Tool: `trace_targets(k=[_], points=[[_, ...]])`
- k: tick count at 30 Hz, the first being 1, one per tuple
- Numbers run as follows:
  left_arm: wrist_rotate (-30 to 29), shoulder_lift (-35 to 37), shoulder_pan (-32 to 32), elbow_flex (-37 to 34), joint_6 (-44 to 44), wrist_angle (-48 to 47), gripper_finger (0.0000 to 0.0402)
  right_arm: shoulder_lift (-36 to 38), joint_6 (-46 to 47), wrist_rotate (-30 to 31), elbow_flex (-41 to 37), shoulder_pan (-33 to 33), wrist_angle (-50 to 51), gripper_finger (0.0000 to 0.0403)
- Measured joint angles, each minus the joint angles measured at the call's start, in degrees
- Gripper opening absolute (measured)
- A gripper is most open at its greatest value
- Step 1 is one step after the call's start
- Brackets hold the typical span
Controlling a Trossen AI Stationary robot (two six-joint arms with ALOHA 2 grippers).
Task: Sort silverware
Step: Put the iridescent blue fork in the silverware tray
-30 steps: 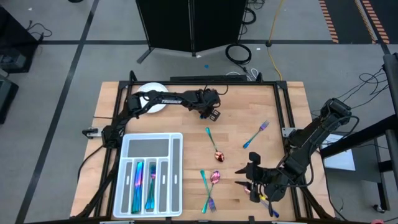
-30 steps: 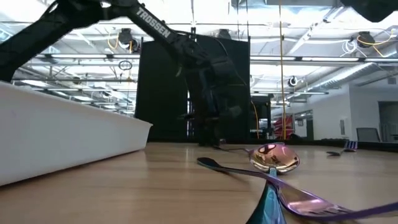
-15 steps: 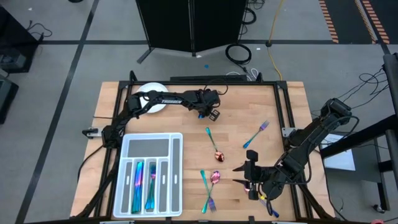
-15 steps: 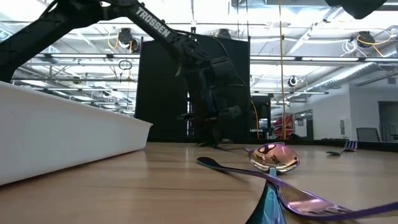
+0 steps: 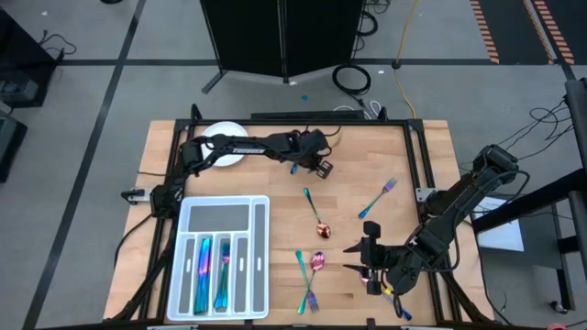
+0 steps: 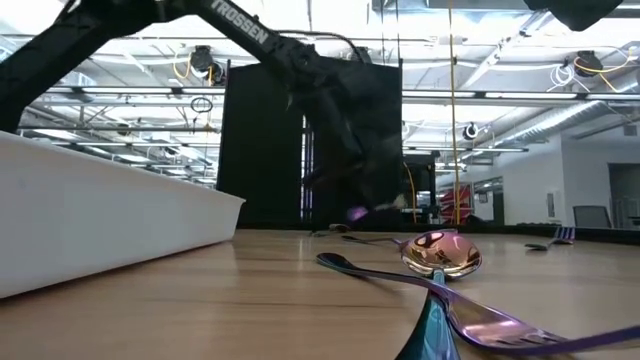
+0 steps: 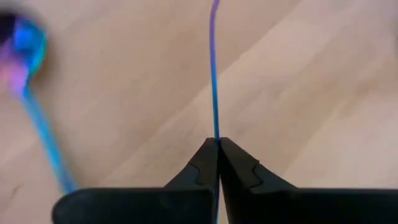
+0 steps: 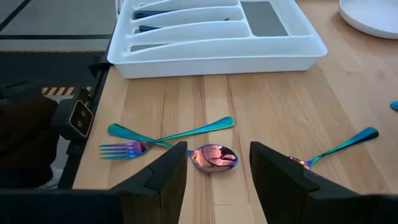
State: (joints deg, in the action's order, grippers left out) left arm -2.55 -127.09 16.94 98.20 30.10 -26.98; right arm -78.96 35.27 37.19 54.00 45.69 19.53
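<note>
Iridescent silverware lies scattered on our wooden counter (image 5: pixel 358 156): a spoon (image 5: pixel 315 211) mid-counter, a fork (image 5: pixel 378 198) to its right, a crossed fork and spoon (image 5: pixel 310 275) nearer the tray (image 5: pixel 223 257). Our left tool (image 5: pixel 318 167) is clenched on a thin utensil handle (image 7: pixel 214 74). Our right tool (image 8: pixel 217 163), released, hovers to the right of the crossed pair. A plate (image 5: pixel 225 145) sits behind. "TROSSEN" marks the left arm (image 6: pixel 238 22).

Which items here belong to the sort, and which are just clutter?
Job items:
- slim piece clamped in left claw
- spoon mid-table
- fork
- crossed fork and spoon ahead of the open right claw
- tray, pieces already in it

Lying about:
- white plate
</note>
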Motion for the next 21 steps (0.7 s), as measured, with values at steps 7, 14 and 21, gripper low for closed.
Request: trace_targets(k=[7,14,21], points=[[-0.22,2.55,-2.15,0.02,-1.81,8.33,0.0001,0.04,0.07,-0.03,0.0,0.02,-0.93,0.0162],[-0.13,6.91,-2.89,0.04,-3.53,7.51,0.0001,0.07,0.46,-0.55,0.02,0.04,-1.61,0.0162],[-2.84,15.5,-5.38,-0.45,-10.49,0.34,0.0001,0.17,0.48,-1.55,0.02,0.17,-1.36,0.0162]])
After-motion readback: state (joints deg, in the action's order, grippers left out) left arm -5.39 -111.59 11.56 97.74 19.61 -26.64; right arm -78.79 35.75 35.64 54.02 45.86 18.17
